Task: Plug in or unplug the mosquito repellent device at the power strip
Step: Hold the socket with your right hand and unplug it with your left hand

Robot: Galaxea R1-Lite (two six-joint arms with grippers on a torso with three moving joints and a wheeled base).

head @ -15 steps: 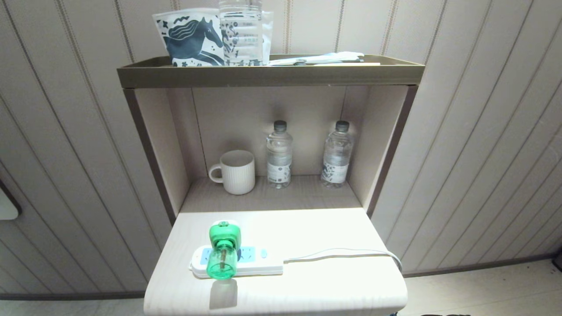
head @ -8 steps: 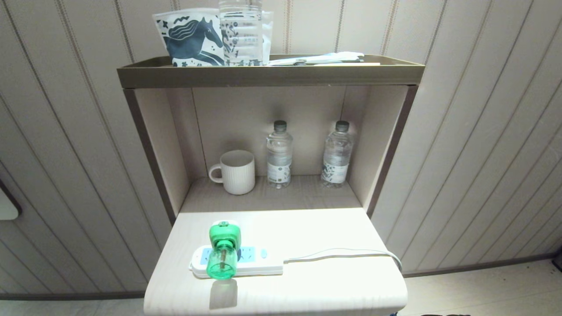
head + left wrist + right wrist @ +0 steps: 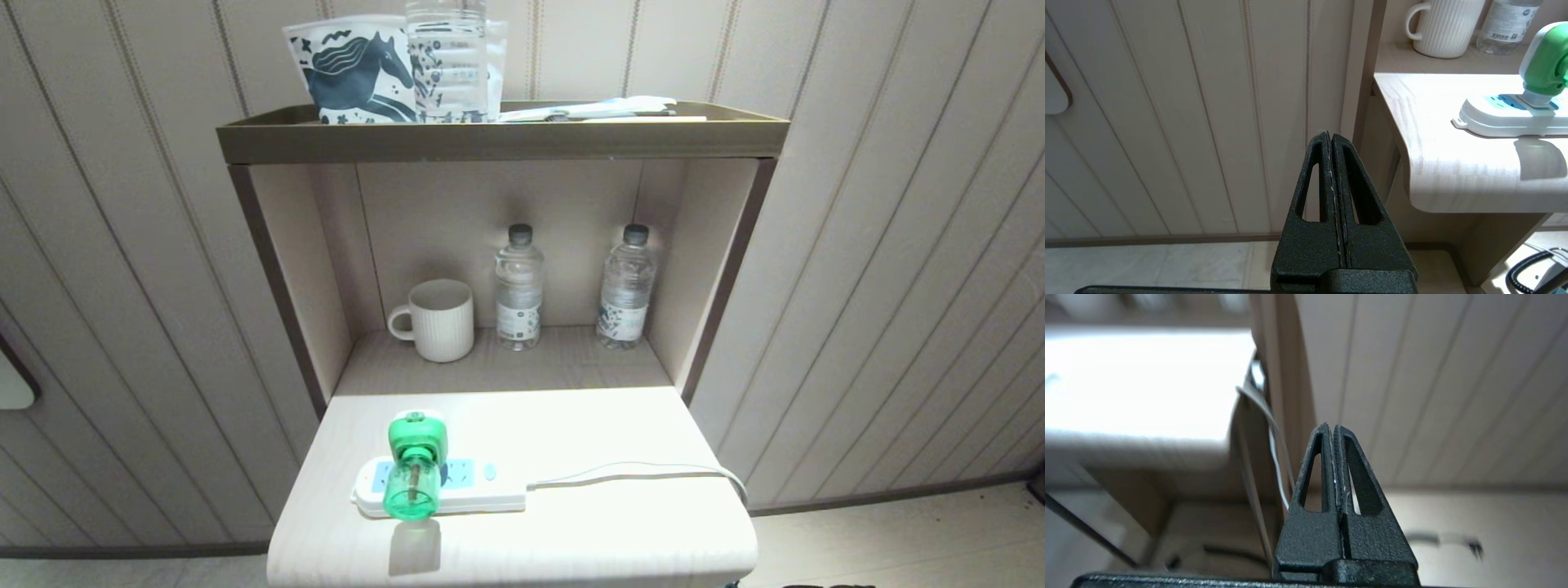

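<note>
Device (image 3: 415, 465) sits plugged into the power strip (image 3: 482, 490) at 6 o'clock; unplugging hasn't started. Right gripper (image 3: 1331, 430) and left gripper (image 3: 1329, 138) are closed, empty, below the tabletop; one must rise, open, grasp.

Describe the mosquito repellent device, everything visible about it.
The mosquito repellent device has a bright green, glossy plastic head with a white back and a translucent green bottle attached; a dark wick shows inside. It is plugged into the power strip, over the left-hand sockets, the bottle pointing toward the shelf's front edge. It casts a faint green shadow on the pale wooden top. Only the strip touches it; neither claw is near.
</note>
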